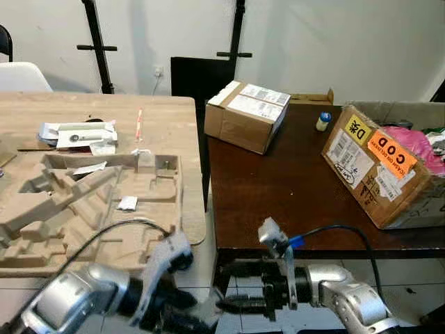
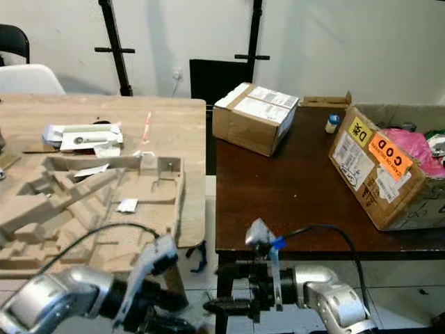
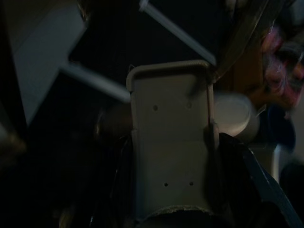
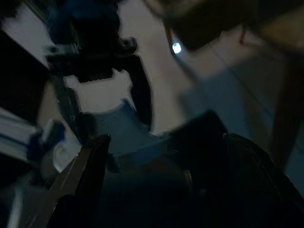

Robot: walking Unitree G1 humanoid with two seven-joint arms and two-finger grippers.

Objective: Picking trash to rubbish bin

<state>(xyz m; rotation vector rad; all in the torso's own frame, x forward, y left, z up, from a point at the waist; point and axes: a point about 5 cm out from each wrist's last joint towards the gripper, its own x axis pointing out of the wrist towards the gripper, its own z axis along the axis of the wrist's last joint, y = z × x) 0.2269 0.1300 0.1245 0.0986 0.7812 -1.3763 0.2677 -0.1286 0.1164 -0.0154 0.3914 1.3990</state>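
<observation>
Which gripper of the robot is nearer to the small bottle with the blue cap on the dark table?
The right. The right gripper sits below the dark table's front edge, to the left of the bottle. The left gripper is lower and further left, below the moulded cardboard tray.

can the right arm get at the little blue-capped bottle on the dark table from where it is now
Probably not as things stand. The right gripper hangs low in front of the dark table, below its near edge, while the bottle stands at the far side between the two cardboard boxes. The arm would have to lift and stretch across the tabletop, or the robot step closer.
</observation>
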